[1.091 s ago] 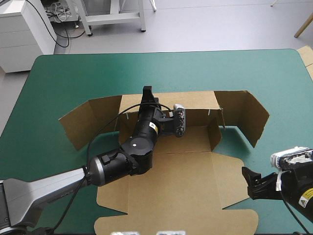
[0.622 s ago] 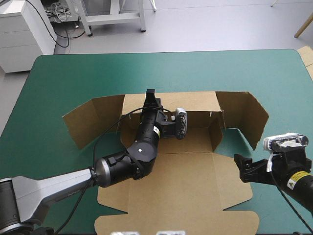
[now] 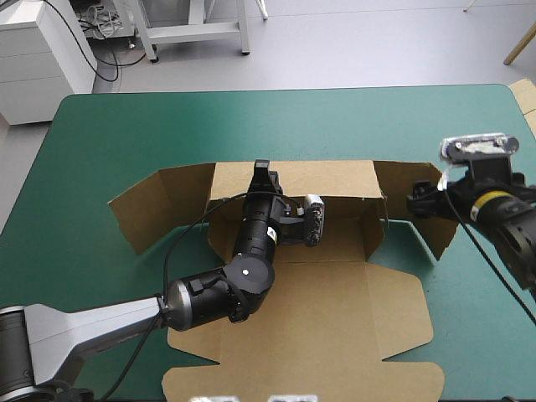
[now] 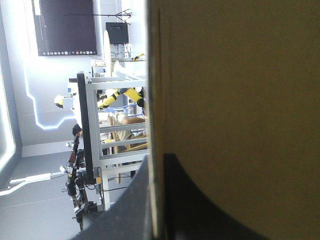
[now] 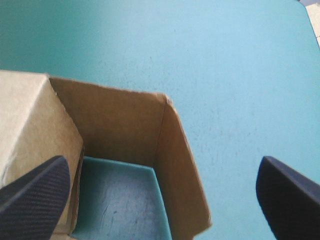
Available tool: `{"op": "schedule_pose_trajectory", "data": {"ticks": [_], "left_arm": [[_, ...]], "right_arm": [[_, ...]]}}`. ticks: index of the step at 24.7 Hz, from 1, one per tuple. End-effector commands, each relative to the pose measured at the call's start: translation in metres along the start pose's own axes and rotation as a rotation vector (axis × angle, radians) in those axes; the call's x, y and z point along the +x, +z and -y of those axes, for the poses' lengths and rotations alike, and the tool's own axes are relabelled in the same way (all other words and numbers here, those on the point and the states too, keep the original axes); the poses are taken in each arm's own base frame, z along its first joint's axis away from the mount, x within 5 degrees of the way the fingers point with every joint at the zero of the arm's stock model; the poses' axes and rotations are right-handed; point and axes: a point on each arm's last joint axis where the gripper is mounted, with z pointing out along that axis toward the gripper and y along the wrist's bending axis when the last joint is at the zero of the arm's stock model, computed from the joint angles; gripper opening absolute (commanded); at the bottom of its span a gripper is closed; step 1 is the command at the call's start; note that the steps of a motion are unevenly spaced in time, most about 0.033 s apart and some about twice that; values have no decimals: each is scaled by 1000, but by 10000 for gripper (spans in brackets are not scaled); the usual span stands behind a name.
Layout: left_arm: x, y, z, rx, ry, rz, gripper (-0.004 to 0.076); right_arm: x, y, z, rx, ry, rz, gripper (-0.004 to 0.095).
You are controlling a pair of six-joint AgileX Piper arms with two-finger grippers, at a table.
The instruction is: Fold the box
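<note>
Pinching the raised back wall (image 3: 293,177) of the box (image 3: 335,310), which is lying mid-tabletop (image 3: 126,126), the left gripper (image 3: 261,170) is holding with jaws clamped on the board; the right gripper (image 3: 416,203) is hovering over the right side flap (image 3: 435,222), jaws wide apart; swinging that flap inward squarely, with the wall held upright, is probably going to work best.

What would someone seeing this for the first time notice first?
A brown box sits half-raised in the middle of the teal-green table, its lid flat toward the near edge. The left gripper pinches its back wall, while the right gripper hangs open over the right-hand wing.
</note>
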Motion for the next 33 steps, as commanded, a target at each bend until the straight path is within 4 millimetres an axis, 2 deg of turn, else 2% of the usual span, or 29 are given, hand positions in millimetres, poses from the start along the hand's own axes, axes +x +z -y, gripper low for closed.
{"op": "schedule_pose_trajectory", "data": {"ticks": [1,4,7,12,16,19,22,26,28,33], "left_arm": [[4,-11,-25,-104,-24,-7,-8],[4,-11,-25,-106,-24,-11,-8],[4,-11,-25,-106,-24,-11,-8],[4,-11,-25,-106,-24,-11,-8],[3,-11,-25,-102,-24,-2,-8],[3,-11,-25,-103,-24,-4,-8],[3,-11,-25,-103,-24,-3,-8],[3,-11,-25,-101,-12,-4,-8],[3,-11,-25,-100,-9,-4,-8],[4,-11,-25,-100,-9,-6,-8]], "right_arm": [[-40,8,-1,25,-31,67,929],[-61,28,2,33,-26,40,929],[-82,48,14,-11,9,-12,929],[-100,89,39,-150,121,-156,929],[-105,116,53,-191,165,-242,929],[-99,140,54,-190,169,-293,929],[-93,149,53,-197,167,-322,929],[-73,153,51,-202,126,-390,929],[-59,147,50,-202,86,-424,929],[-63,118,49,-202,70,-369,928]]}}
